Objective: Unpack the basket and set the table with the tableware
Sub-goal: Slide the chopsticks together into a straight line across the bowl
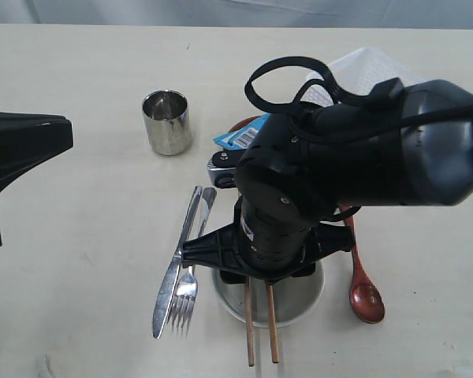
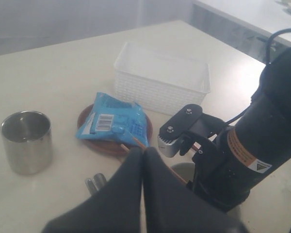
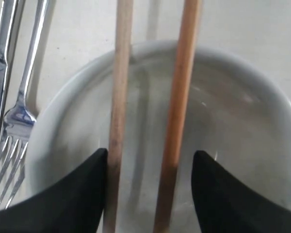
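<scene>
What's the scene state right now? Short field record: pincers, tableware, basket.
left pincer: shut, nothing held
right pincer: open, fingers astride both chopsticks
chopsticks: side by side across the off-white bowl
knife, fork: together on the table, beside the bowl
wooden spoon: on the table, on the bowl's other side
steel cup: upright, standing apart
brown plate: blue snack packet lying on it
white basket: on the table beyond the plate

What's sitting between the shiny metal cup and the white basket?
A blue snack packet on a brown plate, seen best in the left wrist view.
</scene>
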